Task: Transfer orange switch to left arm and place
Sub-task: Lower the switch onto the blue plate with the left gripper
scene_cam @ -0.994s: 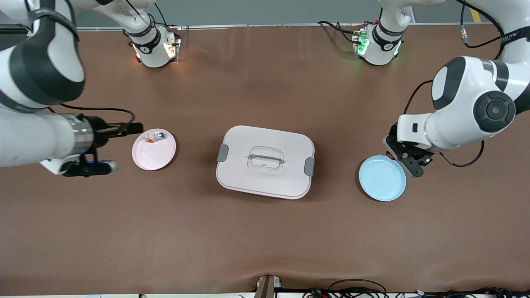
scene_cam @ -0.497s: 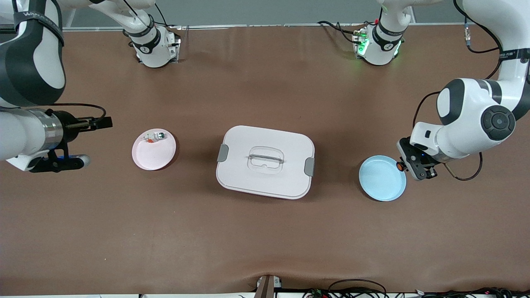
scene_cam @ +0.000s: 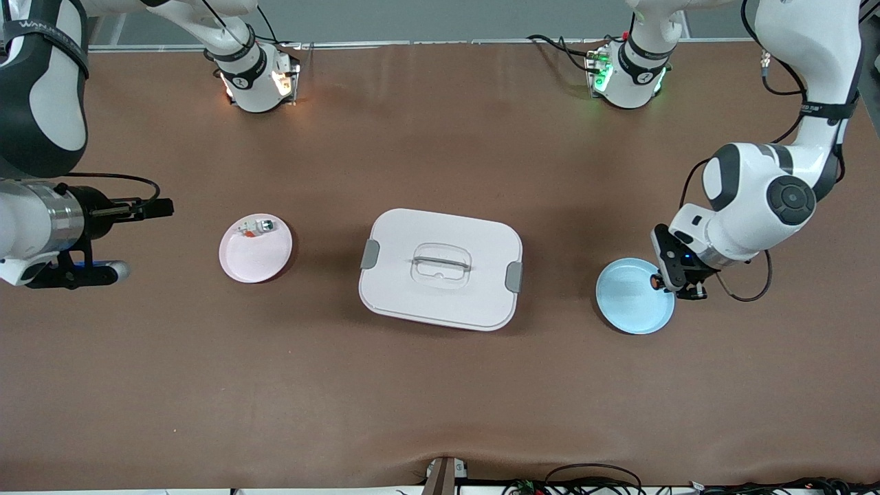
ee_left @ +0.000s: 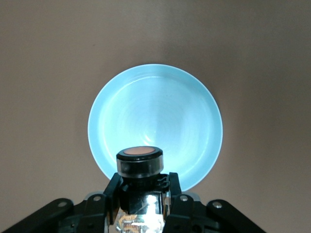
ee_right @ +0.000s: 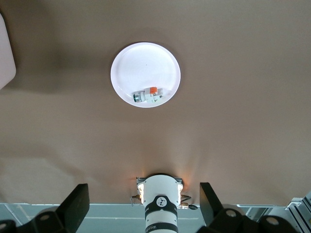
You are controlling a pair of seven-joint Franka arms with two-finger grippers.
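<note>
1. We see the left gripper (scene_cam: 677, 285) pinching the orange switch (ee_left: 139, 162), a small black cylindrical push-button with an orange face; it hangs over the rim of the round light-blue plate (scene_cam: 629, 302) toward the left arm's end of the table.
2. In the left wrist view, the black fingers (ee_left: 115, 188) are pressed against the switch's body from both sides, with its round cap pointing at the blue plate (ee_left: 155, 116) below.
3. The right gripper (scene_cam: 155, 210) hovers over bare brown table (scene_cam: 440, 399) toward the right arm's end, beside the round pale-pink plate (scene_cam: 251, 265); its fingers (ee_right: 73, 206) are spread wide and hold nothing.
4. On the pink plate (ee_right: 146, 63) lies a whitish switch with a green tip and an orange band (ee_right: 146, 95), close to the plate's rim.
5. The large white rounded-rectangular plastic box (scene_cam: 440, 269), with grey side clips and a clear recessed handle on its lid, sits between the two plates, well apart from both grippers.
</note>
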